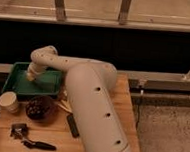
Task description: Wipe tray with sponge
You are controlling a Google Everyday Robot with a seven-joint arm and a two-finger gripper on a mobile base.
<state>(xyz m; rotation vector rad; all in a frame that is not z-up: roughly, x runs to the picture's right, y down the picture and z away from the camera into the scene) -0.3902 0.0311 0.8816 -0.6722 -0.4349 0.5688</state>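
Cup [8, 102]: a pale round cup. It stands on the left of the table, just in front of the tray.
Tool [31, 139]: a small metal thing with a black handle. It lies flat at the front left, near the table's edge.
Tray [45, 83]: green, flat and wide, with a low rim. It sits at the back left of the table.
Gripper [28, 77]: it points down into the left part of the tray, low over the green floor. It is pressed together, but I cannot tell if it is pinching something thin.
Sponge: hidden. I cannot see it in the tray or under the gripper.
Bowl [39, 108]: dark and round. It is just in front of the tray, beside the cup.
Bar [72, 125]: flat and black. It lies between the bowl and the arm.
Arm [98, 111]: fat and white. It rises from the front and bends left, over to the tray.
Table [122, 100]: brown wood, under all these things.
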